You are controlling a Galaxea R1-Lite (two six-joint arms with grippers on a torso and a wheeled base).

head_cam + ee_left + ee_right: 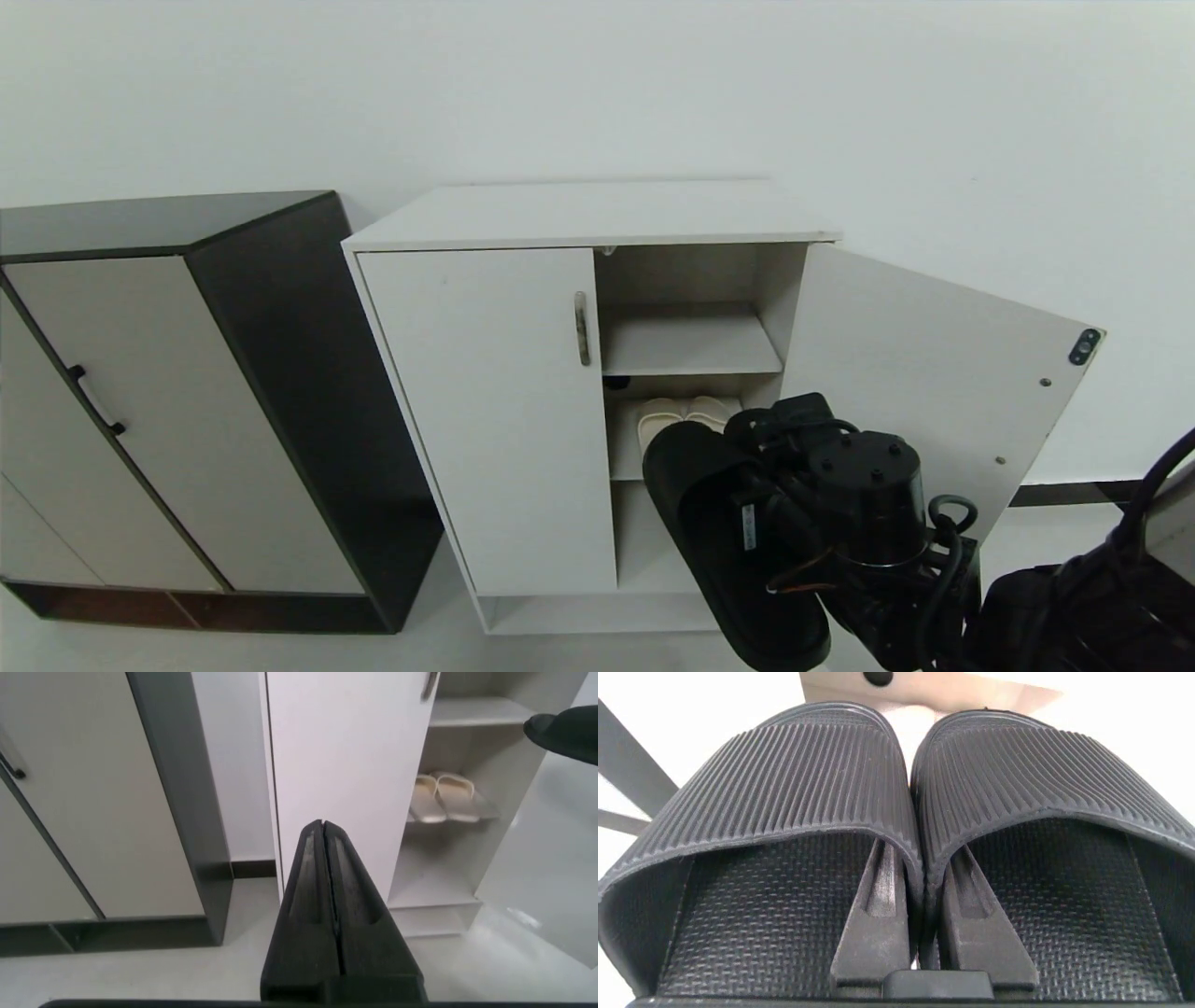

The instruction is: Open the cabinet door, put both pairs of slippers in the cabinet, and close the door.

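The right claw (920,873) is squeezing the pair of black ribbed rubber slippers (738,551) in front of the open white wooden cabinet (485,420). The left claw (323,840) is pressing its fingers together.

White cabinet (597,213), right door (924,373) wide open; cream slippers (686,415) inside; black slippers (728,541) outside.

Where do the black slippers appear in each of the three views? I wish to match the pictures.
Head view: black slippers low, right of centre, before the open cabinet.
Left wrist view: one black tip at the picture's edge, beside the cabinet opening.
Right wrist view: both close up, side by side, right gripper between them.
Shared landmark: white slippers inside the cabinet, head and left wrist views.
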